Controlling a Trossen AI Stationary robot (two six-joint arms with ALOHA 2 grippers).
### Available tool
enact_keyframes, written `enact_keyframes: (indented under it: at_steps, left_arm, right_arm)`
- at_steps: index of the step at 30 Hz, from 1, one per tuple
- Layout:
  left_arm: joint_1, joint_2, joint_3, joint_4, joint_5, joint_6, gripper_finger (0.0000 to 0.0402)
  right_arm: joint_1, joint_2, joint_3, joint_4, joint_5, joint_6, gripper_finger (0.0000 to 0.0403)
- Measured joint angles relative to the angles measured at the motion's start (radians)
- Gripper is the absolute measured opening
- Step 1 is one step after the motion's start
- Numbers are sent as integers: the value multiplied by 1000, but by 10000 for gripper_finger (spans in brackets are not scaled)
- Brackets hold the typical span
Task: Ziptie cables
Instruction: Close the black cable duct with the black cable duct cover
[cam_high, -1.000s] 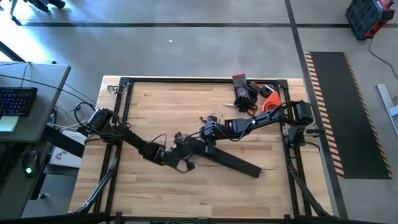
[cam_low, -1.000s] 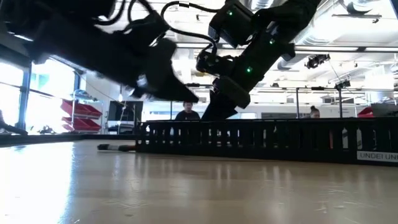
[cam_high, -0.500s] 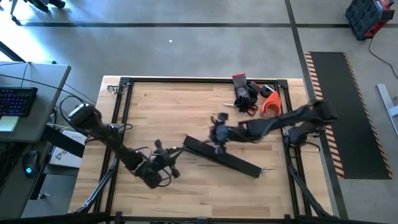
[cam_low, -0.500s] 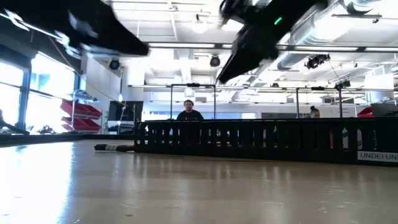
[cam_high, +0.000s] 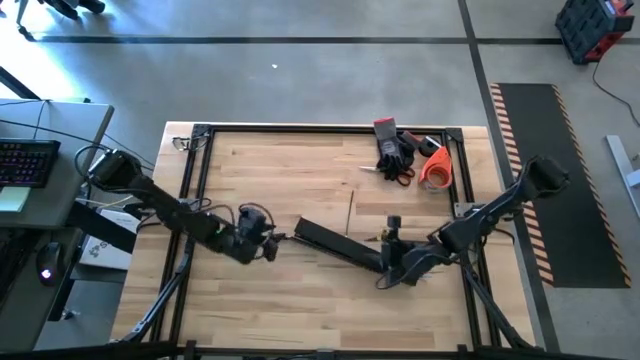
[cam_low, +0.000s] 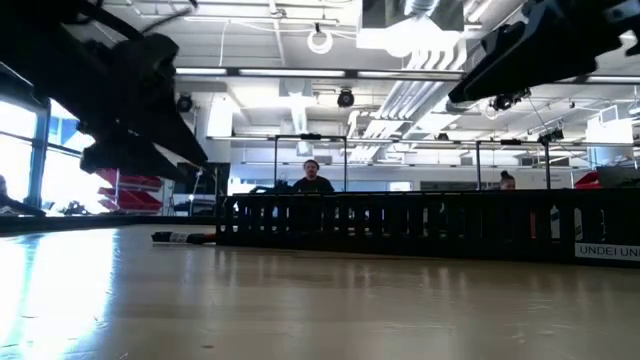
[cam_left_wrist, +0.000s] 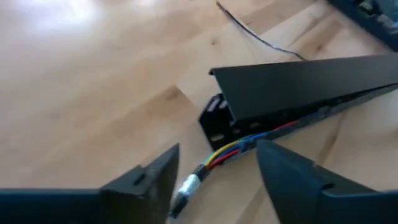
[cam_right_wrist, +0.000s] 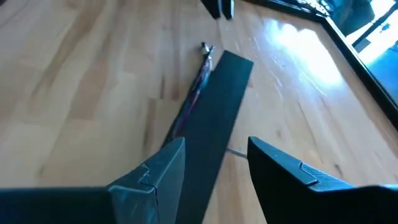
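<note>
The cables (cam_left_wrist: 219, 157) stick out of the end of the long black bar (cam_left_wrist: 298, 87), which lies flat on the worktop (cam_high: 280, 170). They are red, yellow and blue, with a small white tip. They lie just in front of the left jaws (cam_left_wrist: 217, 177), right in line with the gap between the two fingers. These jaws are spread apart and hold nothing.

The right jaws (cam_right_wrist: 211, 165) hang over the other end of the bar, with the bar under the gap. They are apart too, and grip nothing.

The step now looks like getting hold of the loose cable end. To do it well, I think the left jaws should go down slowly so the wires sit in the middle of the gap, then pinch all of them together, not just one. The right jaws could hold the bar still so it does not slide.
</note>
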Motion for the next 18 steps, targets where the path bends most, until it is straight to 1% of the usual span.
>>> enact_keyframes:
  at_steps: [2, 4, 6, 9, 11, 13, 18]
  left_arm:
    - [56, 2, -47, 128, 85, 13, 217]
    - [107, 5, -96, 264, 152, 50, 240]
    - [151, 6, -138, 407, 204, 82, 253]
    - [219, 7, -182, 536, 301, 96, 259]
    - [262, 6, -194, 558, 366, 80, 259]
    - [295, 13, -199, 546, 409, 65, 259]
    - [360, 68, -177, 555, 524, 54, 259]
  right_arm:
    - [17, 1, -4, 0, 0, 6, 160]
    - [30, 8, -4, -1, -10, 21, 160]
    - [47, 13, -5, -1, -14, 35, 160]
    - [66, 17, -5, 2, -11, 60, 160]
    - [78, 17, -5, 7, 2, 76, 160]
    - [90, 17, -5, 8, 17, 93, 160]
    - [111, 17, -5, 14, 48, 119, 160]
